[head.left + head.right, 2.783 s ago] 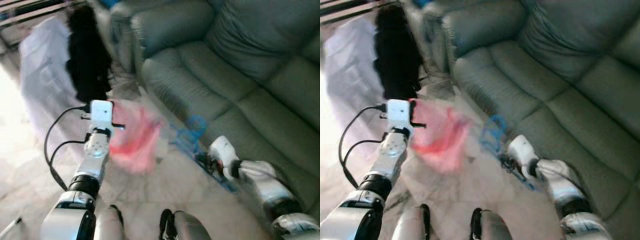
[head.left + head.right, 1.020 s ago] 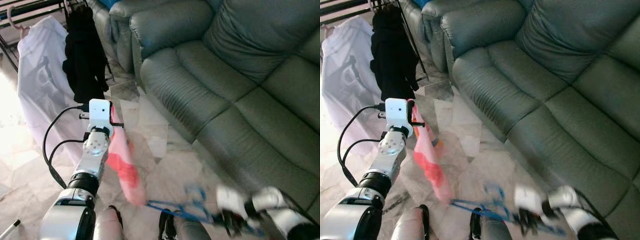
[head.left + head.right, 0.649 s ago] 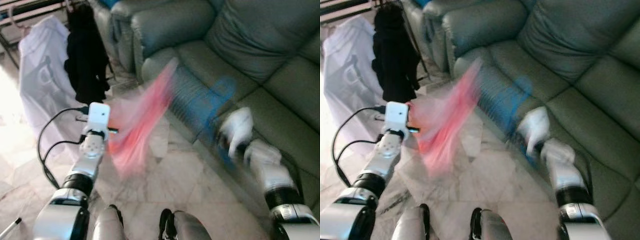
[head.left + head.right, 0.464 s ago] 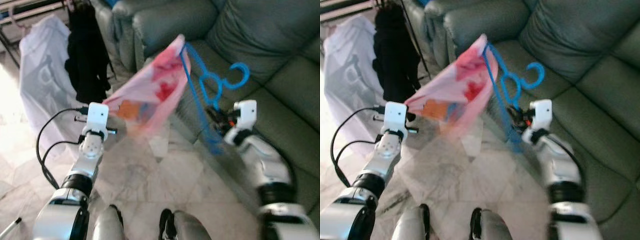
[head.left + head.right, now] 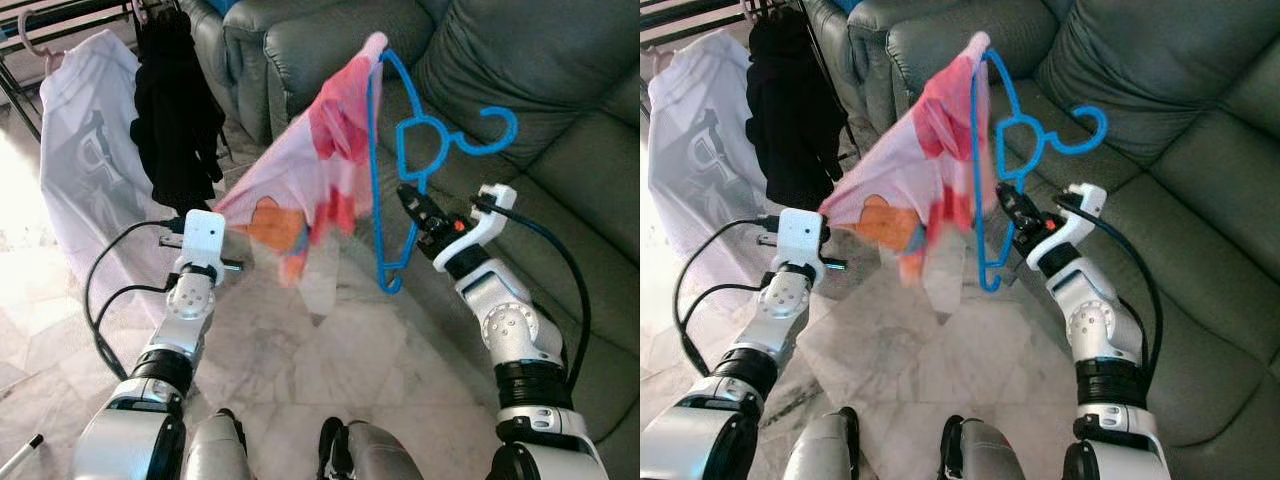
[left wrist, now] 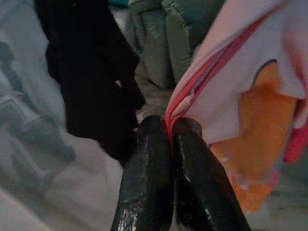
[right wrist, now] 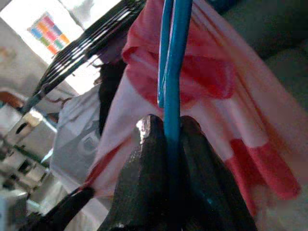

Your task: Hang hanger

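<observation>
**Now: hanger raised, shirt half on, rack not yet reached**

Right claw [image 5: 412, 203] is clenched on the blue hanger [image 5: 385, 180], gripping the wire; right wrist view shows both fingers [image 7: 144, 159] pinched around it. Hanger is held up in the air in front of the grey sofa [image 5: 480, 90], tipped on its side, hook [image 5: 495, 128] pointing toward the sofa back.

Left claw [image 6: 171, 139] is clamped on a fold of the pink shirt [image 5: 310, 190]. Shirt is caught over one end of the hanger and stretches down from there to the left claw, taut, not draped evenly.

Clothes rack [image 5: 60, 15] stands off to the robot's left, well apart from the hanger. A white shirt [image 5: 85, 160] and a black garment [image 5: 175, 125] already hang there.

Judgement on the step in hand:
- Hanger needs turning so the hook points up before it approaches the rail.
- Left claw likely has to let the cloth go, or follow along, else the pull may drag the shirt off the hanger end.
- Aim for the free stretch of rail beside the black garment; hook over, then lower until the weight sits.

Containers: none seen.
</observation>
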Motion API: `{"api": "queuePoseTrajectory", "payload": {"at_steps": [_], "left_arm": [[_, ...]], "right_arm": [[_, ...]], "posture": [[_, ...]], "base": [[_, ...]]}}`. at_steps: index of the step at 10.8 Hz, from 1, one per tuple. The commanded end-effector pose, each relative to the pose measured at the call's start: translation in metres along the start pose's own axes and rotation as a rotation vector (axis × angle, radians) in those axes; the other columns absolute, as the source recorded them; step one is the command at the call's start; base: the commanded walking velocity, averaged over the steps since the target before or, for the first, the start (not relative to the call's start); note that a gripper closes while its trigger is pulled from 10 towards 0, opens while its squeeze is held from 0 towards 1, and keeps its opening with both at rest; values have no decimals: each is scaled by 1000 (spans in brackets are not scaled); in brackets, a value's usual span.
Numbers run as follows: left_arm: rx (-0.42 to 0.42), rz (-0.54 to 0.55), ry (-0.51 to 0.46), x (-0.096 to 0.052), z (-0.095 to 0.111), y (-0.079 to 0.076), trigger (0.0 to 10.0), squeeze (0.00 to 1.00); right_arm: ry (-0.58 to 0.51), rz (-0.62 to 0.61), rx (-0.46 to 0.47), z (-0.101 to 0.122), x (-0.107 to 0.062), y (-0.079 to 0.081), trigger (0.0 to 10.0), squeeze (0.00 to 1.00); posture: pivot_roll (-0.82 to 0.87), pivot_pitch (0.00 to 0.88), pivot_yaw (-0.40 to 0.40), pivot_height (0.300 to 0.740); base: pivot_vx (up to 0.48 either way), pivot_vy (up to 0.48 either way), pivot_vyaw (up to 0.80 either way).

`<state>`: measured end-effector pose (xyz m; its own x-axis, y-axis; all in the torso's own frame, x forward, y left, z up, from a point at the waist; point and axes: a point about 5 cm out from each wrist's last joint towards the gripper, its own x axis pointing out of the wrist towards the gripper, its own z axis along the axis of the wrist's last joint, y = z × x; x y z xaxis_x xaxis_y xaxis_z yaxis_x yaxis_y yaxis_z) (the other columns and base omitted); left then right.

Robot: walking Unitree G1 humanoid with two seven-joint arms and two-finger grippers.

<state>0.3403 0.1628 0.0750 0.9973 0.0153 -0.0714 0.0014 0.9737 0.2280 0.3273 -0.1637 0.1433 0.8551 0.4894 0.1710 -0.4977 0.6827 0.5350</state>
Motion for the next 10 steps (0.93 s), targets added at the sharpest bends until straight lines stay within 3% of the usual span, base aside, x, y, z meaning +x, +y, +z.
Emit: {"api": "queuePoseTrajectory", "payload": {"at_steps": [1,2,3,4,5,6,8,9,10], "left_arm": [[-25,-13,30,-2,-6,-2,10000,0],[-34,-15,32,-2,-6,-2,10000,0],[-31,-15,45,-2,-8,-2,10000,0],[-25,-14,76,-3,-13,-1,10000,0],[-32,-16,70,-2,-12,-1,10000,0],[-32,-7,70,-2,-11,1,10000,0],[-25,31,83,-1,-13,7,10000,0],[-13,38,84,0,-12,8,10000,0],[-23,38,76,1,-10,7,10000,0]], "right_arm": [[-16,45,-78,11,-1,7,10000,0],[147,36,-618,-5,-1,6,10000,0],[257,34,-711,-15,-2,2,10000,0],[518,76,-564,-40,-19,-4,10000,0],[930,199,-570,-77,-76,-22,10000,0],[1145,355,-675,-84,-120,-32,10000,0],[1331,504,-703,-68,-161,-45,10000,0],[1345,555,-593,-53,-167,-40,10000,0],[1390,589,-564,-50,-172,-39,10000,0]], "posture": [[-35,146,-64,740],[-36,143,-65,740],[-36,143,-65,740],[-40,141,-71,740],[-37,140,-76,740],[-37,139,-79,740],[-48,140,-80,740],[-51,139,-79,740],[-55,138,-79,740]], "base": [[0,0,0],[0,0,0],[0,0,0],[0,0,0],[0,0,0],[0,0,0],[0,0,0],[0,0,0],[0,0,0]]}}
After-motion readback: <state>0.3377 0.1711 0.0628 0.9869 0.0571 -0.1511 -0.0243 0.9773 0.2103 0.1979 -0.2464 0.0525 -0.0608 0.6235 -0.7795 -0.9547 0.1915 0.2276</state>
